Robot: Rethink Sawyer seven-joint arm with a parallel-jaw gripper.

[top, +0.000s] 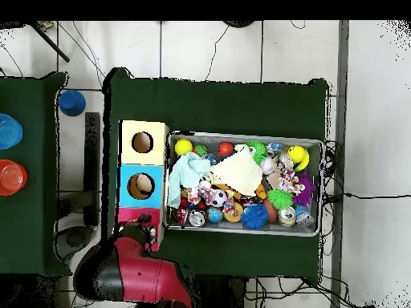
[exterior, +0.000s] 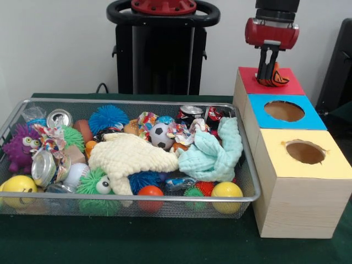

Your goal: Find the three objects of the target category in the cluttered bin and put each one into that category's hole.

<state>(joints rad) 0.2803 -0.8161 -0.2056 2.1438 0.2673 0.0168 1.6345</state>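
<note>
My gripper [exterior: 269, 72] is above the red-topped box [exterior: 247, 81] at the far end of the box row. It is shut on a small orange plush animal with dark markings [exterior: 278, 79], which rests at the box's hole and hides it. In the overhead view the gripper [top: 145, 232] covers part of the red top [top: 132, 216]. The wire mesh bin [exterior: 137, 101] stands beside the boxes, full of clutter; it also shows in the overhead view [top: 241, 135]. No other plush animal shows clearly in the bin.
A blue-topped box [exterior: 258, 104] and a yellow-topped box [exterior: 330, 165] each have an open round hole. The bin holds a pale yellow cloth [exterior: 132, 157], a mint cloth [exterior: 212, 154], cans, balls and a purple spiky ball [exterior: 19, 148]. Coloured cups [top: 11, 176] stand on a side table.
</note>
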